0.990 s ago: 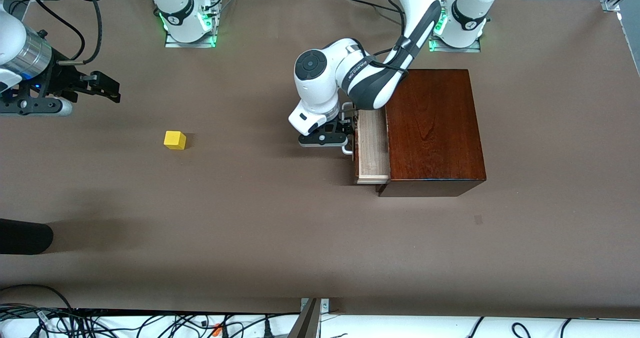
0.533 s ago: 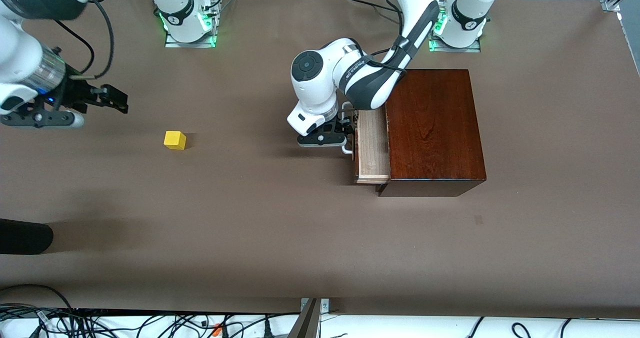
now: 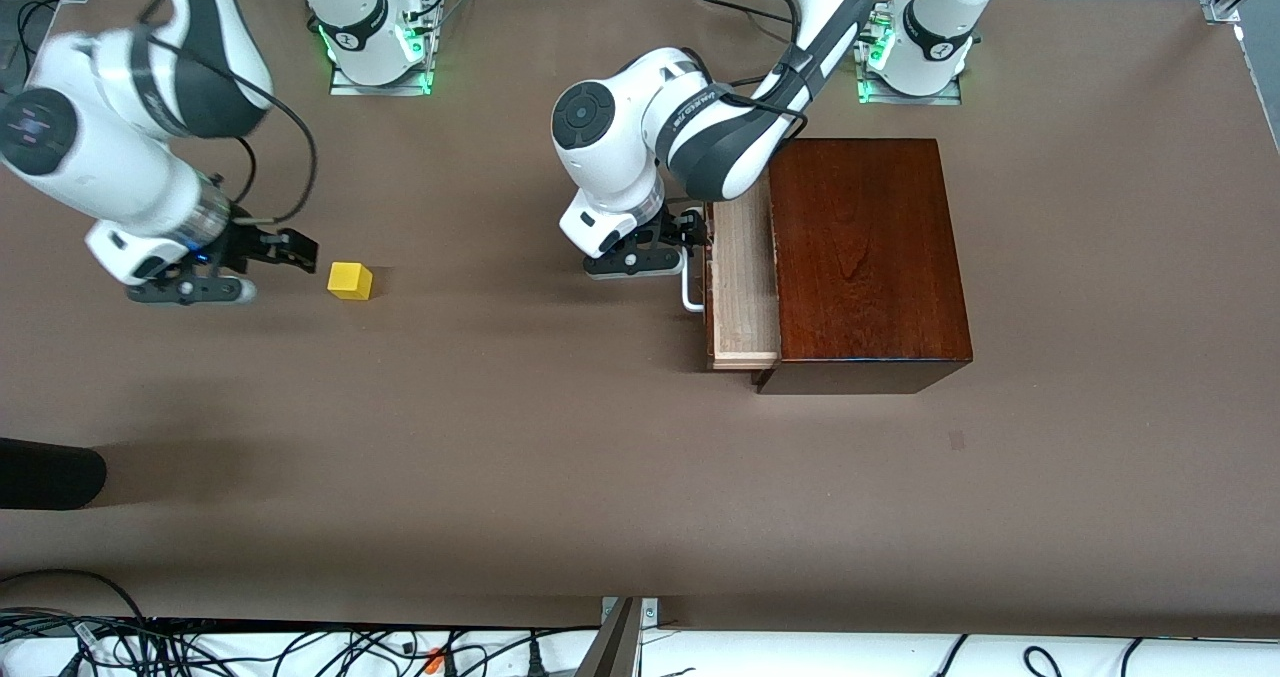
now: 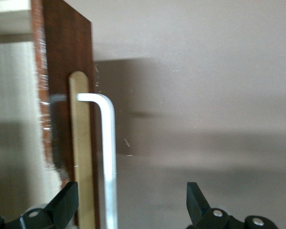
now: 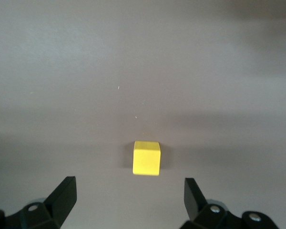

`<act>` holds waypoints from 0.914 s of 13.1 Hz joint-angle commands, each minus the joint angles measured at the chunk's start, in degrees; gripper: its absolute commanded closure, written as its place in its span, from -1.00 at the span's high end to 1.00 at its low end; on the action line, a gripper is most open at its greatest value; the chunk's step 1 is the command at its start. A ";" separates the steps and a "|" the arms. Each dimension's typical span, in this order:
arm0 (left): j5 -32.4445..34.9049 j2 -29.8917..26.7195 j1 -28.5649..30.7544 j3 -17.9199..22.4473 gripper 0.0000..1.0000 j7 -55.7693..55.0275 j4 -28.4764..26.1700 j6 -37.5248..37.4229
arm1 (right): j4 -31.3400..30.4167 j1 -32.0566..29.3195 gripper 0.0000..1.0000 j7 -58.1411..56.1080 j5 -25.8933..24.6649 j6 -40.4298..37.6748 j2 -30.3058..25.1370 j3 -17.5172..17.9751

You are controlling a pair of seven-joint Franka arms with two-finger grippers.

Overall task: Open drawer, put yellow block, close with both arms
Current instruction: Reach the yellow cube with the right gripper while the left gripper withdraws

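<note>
Right tool [image 3: 290, 253] now high above table near yellow block [image 3: 350, 281]

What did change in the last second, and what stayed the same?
The right hand came down but is still high above the table near the yellow block, open and not touching it. The left hand rose a little off the drawer's white handle, open in its wrist view. The block, the wooden box and the part-open drawer stayed put.
</note>
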 commanded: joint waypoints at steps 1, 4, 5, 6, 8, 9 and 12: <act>0.85 -4.48 1.20 0.38 1.00 3.37 1.32 -5.12 | -9.02 -0.25 1.00 -0.63 0.86 9.31 -0.45 -0.14; 0.06 -10.72 8.30 -0.32 1.00 10.85 1.05 -10.29 | -13.61 -0.25 1.00 -0.72 0.77 16.71 2.44 -0.32; -0.03 -12.39 10.50 -0.58 1.00 12.95 1.05 -12.41 | -14.67 -0.25 1.00 -1.06 0.77 18.64 3.41 -0.32; -0.03 -13.97 12.53 -0.59 1.00 15.58 0.96 -14.25 | -16.24 -0.25 1.00 -1.16 0.77 21.27 4.29 -0.50; -0.29 -16.70 16.74 -0.59 1.00 20.25 0.88 -17.86 | -19.41 -0.25 1.00 -1.24 0.77 27.42 6.14 -0.67; -2.47 -18.19 19.90 -0.59 1.00 23.05 0.96 -19.79 | -20.99 -0.25 1.00 -1.94 0.77 31.28 7.19 -1.37; -12.22 -22.85 31.15 0.03 1.00 33.33 -0.60 -22.71 | -21.71 -0.25 1.00 -3.70 0.77 37.89 11.85 -2.78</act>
